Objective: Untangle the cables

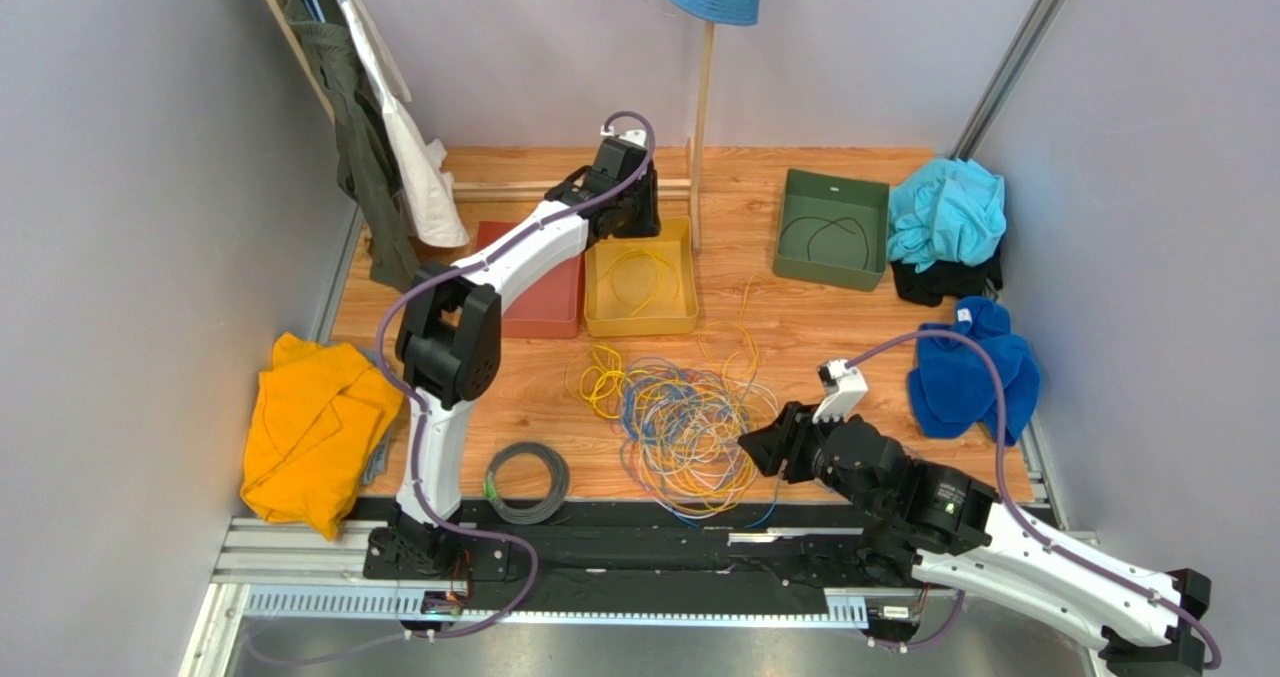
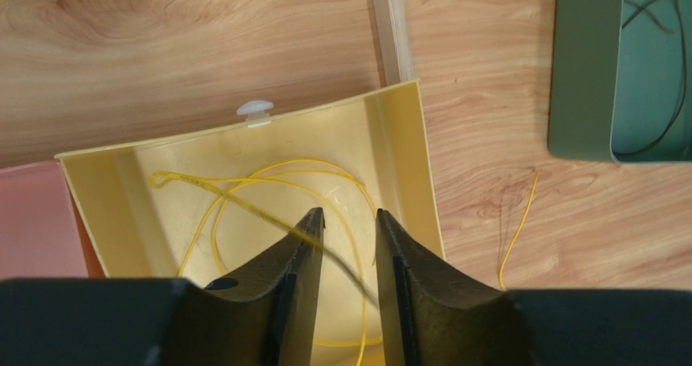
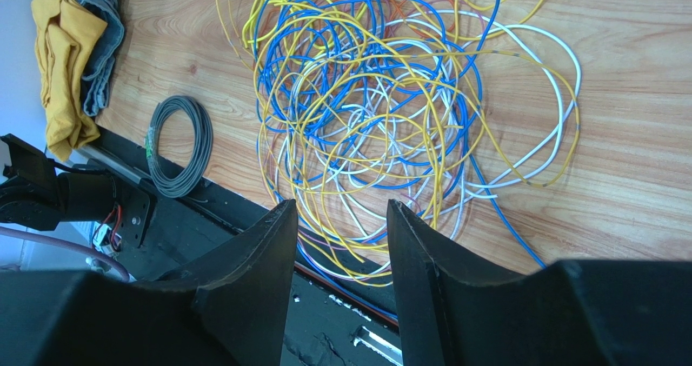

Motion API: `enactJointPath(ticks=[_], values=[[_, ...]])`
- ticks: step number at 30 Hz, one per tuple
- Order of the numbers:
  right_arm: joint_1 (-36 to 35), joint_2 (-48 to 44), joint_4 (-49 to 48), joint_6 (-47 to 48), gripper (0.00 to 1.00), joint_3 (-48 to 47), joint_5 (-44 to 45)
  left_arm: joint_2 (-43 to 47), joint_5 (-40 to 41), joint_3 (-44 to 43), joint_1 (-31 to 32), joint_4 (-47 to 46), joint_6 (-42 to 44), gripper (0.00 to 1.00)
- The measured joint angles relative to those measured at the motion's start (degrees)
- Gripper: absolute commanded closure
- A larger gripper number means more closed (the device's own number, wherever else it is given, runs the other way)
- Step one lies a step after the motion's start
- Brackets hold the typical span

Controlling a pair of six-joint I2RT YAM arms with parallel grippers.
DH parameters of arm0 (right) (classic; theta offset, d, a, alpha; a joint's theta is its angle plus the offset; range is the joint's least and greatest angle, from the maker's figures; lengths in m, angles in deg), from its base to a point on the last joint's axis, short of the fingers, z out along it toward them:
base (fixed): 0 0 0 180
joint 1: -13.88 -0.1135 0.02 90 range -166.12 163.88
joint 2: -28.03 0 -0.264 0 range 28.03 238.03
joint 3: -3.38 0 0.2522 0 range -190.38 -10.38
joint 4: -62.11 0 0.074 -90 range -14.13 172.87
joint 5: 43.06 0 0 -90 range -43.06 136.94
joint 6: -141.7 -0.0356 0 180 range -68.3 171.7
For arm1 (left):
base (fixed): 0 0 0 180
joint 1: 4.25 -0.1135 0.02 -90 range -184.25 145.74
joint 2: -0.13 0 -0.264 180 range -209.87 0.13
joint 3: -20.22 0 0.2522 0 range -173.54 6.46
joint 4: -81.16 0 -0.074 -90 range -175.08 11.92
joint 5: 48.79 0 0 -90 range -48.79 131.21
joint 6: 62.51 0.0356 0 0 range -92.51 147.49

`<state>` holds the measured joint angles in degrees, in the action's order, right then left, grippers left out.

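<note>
Green tag (image 3: 151, 139) illegible near tangled cables (image 3: 382, 115)

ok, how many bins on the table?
3: red bin at back left, partly behind the left arm; yellow bin right beside it, below the left hand; green bin farther right. None seems hidden.

A loose tangle of thin yellow, blue and pale lilac-white wires (image 1: 684, 422) (image 3: 382, 115) lies in overlapping curls on the wooden worktop (image 1: 842, 332), close to the middle of its near edge, and its nearest loops spill over that edge. A single yellow wire (image 1: 646, 275) (image 2: 244, 192) lies loosely looped inside a yellow plastic tray (image 1: 643, 326) (image 2: 398, 155) towards the far edge. A stray yellow strand (image 1: 744, 340) (image 2: 520, 228) lies between the tray and the tangle.
</note>
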<state>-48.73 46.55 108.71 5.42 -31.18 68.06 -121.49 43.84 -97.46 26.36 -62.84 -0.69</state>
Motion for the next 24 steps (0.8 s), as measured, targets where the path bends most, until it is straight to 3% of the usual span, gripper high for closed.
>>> enactJointPath(ticks=[3, 11, 15, 17, 18, 24], values=[[0.00, 0.20, -0.33, -0.22, 0.52, 0.35, -0.09, 0.11, -0.22, -0.87, 0.00, 2.23, -0.46, 0.51], [0.00, 1.38, -2.14, -0.52, 0.52, 0.35, -0.63, 1.27, -0.02, -6.88, 0.07, 16.11, -0.72, 0.51], [0.00, 1.38, -2.62, -0.57, 0.48, 0.35, -0.61, 10.36, 0.52, 4.59, 0.37, 14.91, -1.18, 0.50], [0.00, 1.42, -2.75, -0.59, 0.47, 0.35, -0.17, 18.97, 1.27, 14.75, 1.31, 12.57, -1.33, 0.47], [0.00, 1.51, -2.78, -0.59, 0.47, 0.35, 0.07, 23.37, 1.92, 18.93, 2.38, 11.74, -1.31, 0.24], [0.00, 3.15, -3.13, -0.44, 0.47, 0.33, 0.94, 41.72, 5.92, 38.21, 20.04, 0.70, -2.25, 0.23]])
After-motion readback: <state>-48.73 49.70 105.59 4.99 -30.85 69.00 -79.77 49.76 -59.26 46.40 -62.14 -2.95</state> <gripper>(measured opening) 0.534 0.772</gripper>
